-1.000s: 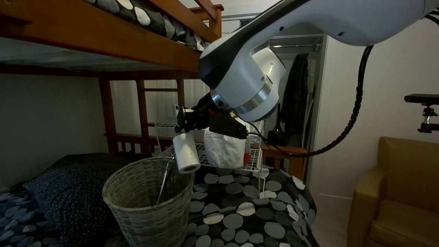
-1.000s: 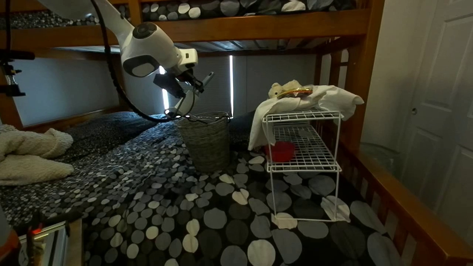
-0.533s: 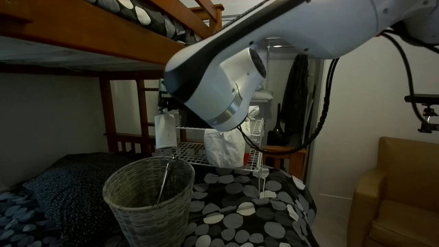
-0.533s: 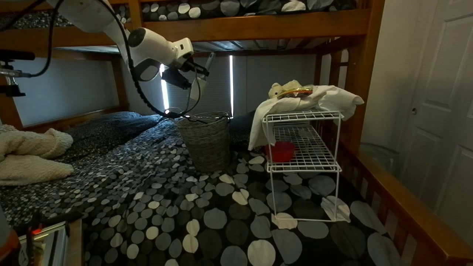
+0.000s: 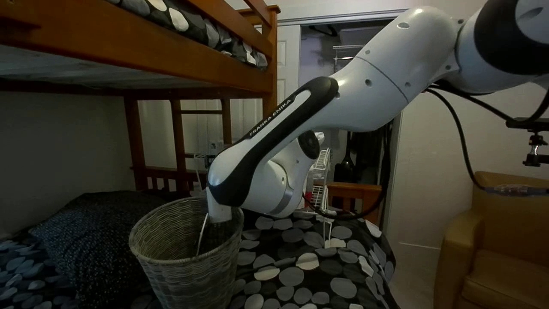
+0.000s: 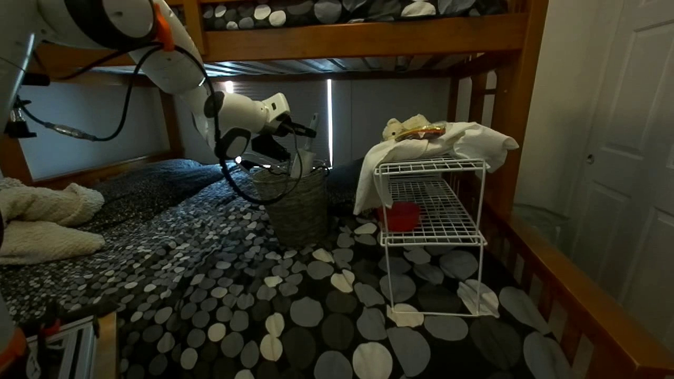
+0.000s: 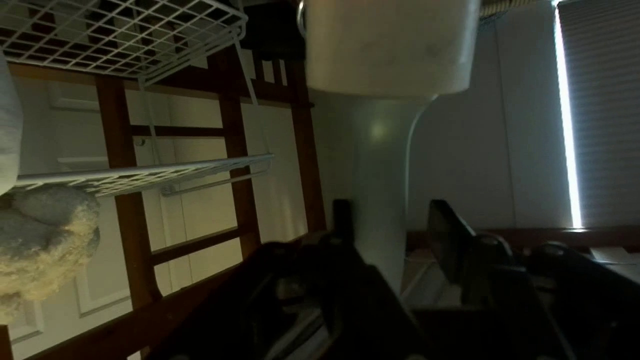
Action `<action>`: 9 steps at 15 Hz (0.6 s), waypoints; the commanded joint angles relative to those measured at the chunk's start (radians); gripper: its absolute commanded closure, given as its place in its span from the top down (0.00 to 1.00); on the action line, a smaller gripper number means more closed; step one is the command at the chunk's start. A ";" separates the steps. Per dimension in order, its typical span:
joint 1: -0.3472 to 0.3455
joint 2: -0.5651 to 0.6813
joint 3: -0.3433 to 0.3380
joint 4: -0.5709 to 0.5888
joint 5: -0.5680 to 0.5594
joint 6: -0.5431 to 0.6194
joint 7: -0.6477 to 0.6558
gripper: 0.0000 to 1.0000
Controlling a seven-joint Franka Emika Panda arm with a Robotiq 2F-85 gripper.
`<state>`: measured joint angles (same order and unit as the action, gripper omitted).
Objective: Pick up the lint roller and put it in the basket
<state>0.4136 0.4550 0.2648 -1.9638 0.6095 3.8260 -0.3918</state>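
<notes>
The lint roller has a fat white roll [image 5: 219, 213] below and a pale handle above. In an exterior view the roll's [image 6: 301, 164] lower end overlaps the basket's rim. The round woven basket [image 6: 297, 210] stands on the bed; its mouth [image 5: 141, 253] faces up, with a thin metal rod [image 5: 202, 234] inside. My gripper [image 6: 305, 134] is above the basket, mostly hidden behind the arm in an exterior view. In the wrist view the handle [image 7: 382, 165] stands between my dark fingers [image 7: 390, 215]. The fingers are apart, with a gap between handle and right finger.
A white wire rack [image 6: 432, 168] holding a white cloth [image 6: 379, 168], a plush toy [image 6: 392, 129] and a red bowl [image 6: 404, 216] stands beside the basket. The upper bunk's wooden rail [image 6: 363, 42] runs above. A metal-framed object [image 6: 68, 342] lies at the near corner.
The arm swung over the basket and then moved down. The lint roller went from tilted to nearly upright and sank from above the rim into the basket's mouth.
</notes>
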 commanded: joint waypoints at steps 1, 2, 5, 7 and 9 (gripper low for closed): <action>-0.023 0.005 0.009 0.004 -0.047 -0.002 0.026 0.76; -0.030 -0.016 0.014 -0.004 -0.051 -0.015 0.031 0.83; -0.034 -0.142 -0.036 -0.063 -0.106 -0.117 0.145 1.00; -0.144 -0.253 0.028 -0.149 -0.122 -0.277 0.136 1.00; -0.242 -0.328 0.051 -0.189 -0.213 -0.429 0.167 1.00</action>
<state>0.3238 0.2938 0.2577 -2.0039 0.5086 3.5929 -0.2877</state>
